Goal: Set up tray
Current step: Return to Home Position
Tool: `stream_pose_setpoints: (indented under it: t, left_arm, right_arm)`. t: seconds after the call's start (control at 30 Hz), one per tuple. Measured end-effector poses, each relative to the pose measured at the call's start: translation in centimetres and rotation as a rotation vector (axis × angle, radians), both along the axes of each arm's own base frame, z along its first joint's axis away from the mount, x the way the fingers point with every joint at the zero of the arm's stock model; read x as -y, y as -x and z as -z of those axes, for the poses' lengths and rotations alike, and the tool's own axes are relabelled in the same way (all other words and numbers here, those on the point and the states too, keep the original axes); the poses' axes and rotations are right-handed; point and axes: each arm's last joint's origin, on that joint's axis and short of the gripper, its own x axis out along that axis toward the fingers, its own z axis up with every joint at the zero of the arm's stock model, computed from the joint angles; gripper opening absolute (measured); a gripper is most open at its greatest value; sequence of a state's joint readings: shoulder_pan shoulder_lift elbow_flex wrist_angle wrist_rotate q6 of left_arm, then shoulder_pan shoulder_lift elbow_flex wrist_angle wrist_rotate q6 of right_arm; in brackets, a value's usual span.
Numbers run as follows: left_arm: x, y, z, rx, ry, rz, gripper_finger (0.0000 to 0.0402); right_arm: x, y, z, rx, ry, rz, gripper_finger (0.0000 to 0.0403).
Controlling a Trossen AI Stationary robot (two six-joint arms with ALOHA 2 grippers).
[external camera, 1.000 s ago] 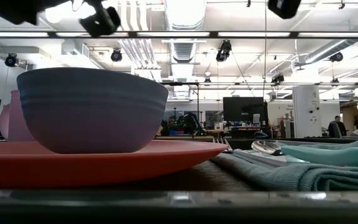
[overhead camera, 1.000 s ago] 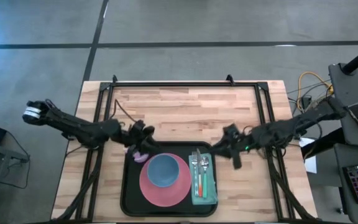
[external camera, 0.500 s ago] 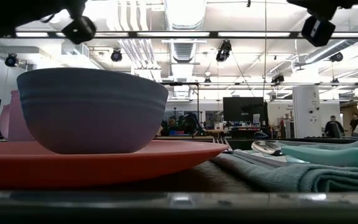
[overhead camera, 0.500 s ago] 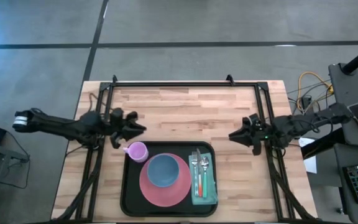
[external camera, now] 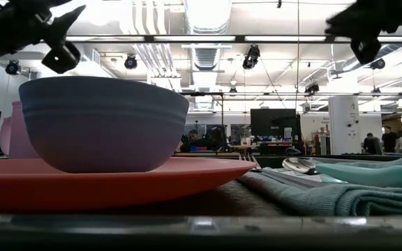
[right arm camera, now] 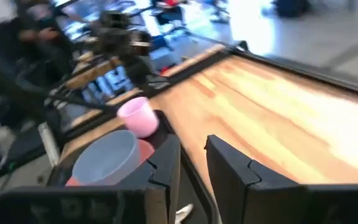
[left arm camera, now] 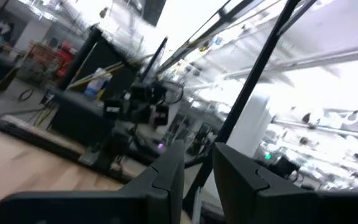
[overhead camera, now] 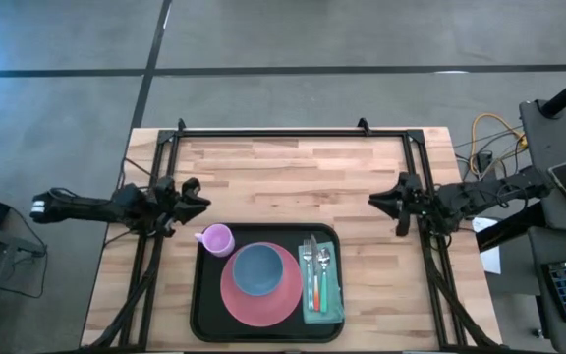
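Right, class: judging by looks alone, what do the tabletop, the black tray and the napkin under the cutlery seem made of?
Pale wooden tabletop: butcher-block wood, matt; glued strips and grain show. Large black rectangular tray: probably plastic, smooth and dull, though the look leaves it open. Teal folded napkin: cloth; soft folds, fuzzy weave.

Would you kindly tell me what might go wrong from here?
The pink cup stands at the tray's corner nearest the left gripper; a stray arm move might tip it. The cutlery lies crowded on the napkin by the rim; a jolt might shift it. The right gripper hangs apart.
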State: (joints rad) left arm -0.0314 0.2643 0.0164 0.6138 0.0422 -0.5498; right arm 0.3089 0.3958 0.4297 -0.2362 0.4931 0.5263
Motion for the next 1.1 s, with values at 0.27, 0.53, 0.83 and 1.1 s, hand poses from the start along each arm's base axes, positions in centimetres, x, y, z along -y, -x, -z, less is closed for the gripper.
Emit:
stream_pose_setpoints:
  t: [0.27, 0.53, 0.83, 1.1]
  left_arm:
    - [-0.5, 2.3, -1.6, -0.094, -0.092, -0.123, 0.0066]
    - [-0.8, 2.6, -3.2, -0.205, -0.129, -0.191, 0.0066]
    - [-0.8, 2.4, -2.1, -0.225, -0.118, -0.194, 0.0066]
    - [-1.2, 1.9, -0.7, -0.265, -0.070, -0.318, 0.0066]
  right_arm:
    - [0.3, 0.8, -0.2, 0.056, -0.027, 0.037, 0.0077]
    - [0.2, 1.0, 2.0, 0.264, 0.019, -0.049, 0.0069]
    - [0.0, 0.8, 6.5, 0.396, 0.039, -0.081, 0.0072]
    - [0.0, 0.8, 6.5, 0.382, 0.098, -0.099, 0.0078]
